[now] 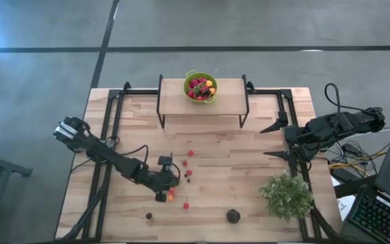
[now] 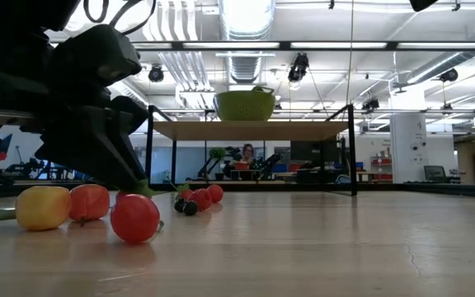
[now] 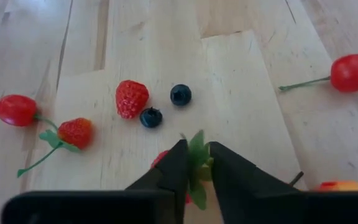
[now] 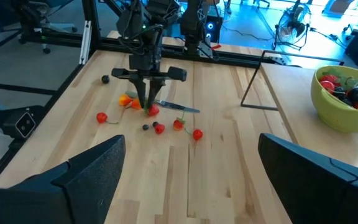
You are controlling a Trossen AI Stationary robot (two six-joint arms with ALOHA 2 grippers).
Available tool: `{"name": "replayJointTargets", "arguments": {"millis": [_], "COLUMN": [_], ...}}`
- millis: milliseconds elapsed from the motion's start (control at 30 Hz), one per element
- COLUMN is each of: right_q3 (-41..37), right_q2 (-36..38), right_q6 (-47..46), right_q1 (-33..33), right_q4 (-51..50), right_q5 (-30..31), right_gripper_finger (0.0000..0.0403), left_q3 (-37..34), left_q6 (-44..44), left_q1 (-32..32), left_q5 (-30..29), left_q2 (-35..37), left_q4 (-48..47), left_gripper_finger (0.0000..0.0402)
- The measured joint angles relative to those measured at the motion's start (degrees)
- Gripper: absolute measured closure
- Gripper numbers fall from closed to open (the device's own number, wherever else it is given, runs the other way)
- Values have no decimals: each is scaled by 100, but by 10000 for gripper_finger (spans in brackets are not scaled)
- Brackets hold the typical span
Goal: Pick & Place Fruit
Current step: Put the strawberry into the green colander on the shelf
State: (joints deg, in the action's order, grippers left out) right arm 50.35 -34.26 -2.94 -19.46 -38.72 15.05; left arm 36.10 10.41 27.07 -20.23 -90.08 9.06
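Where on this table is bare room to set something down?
Bare wood lies between the raised wooden shelf and the bushy pale-green plant. It is crowded around the left end effector, among small red berries and the dark round fruit.

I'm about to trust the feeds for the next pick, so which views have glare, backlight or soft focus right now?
Low view: ceiling lights glare, the left gripper is a dark backlit mass, the near red fruit is soft. Left wrist view: even light, fingers blurred, berries sharp. Right wrist view: the fingers out of focus. High view: flat, even light on the table.
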Motion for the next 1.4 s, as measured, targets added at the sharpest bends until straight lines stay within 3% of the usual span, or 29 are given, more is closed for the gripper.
{"name": "replayJointTargets", "arguments": {"millis": [200, 600, 800, 1167, 1400], "right_q3": [0, 0, 0, 0, 0], "right_q2": [-2, -4, -9, -6, -6], "right_q6": [0, 0, 0, 0, 0], "right_q1": [0, -2, -2, -2, -1], "right_q4": [0, 0, 0, 0, 0], "right_q5": [0, 0, 0, 2, 0], "right_gripper_finger": [39, 40, 40, 40, 39], "left_q3": [0, 15, 352, 1403, 1780], "left_q6": [-4, -9, -187, -1339, -1728], "left_q1": [0, -26, -180, -927, -1722], "left_q5": [-4, -110, -675, -715, -712], "left_q2": [16, 724, 1229, 1353, 1353], "left_q4": [-2, -23, -4, -5, -14], "left_gripper_finger": [391, 395, 397, 395, 397]}}
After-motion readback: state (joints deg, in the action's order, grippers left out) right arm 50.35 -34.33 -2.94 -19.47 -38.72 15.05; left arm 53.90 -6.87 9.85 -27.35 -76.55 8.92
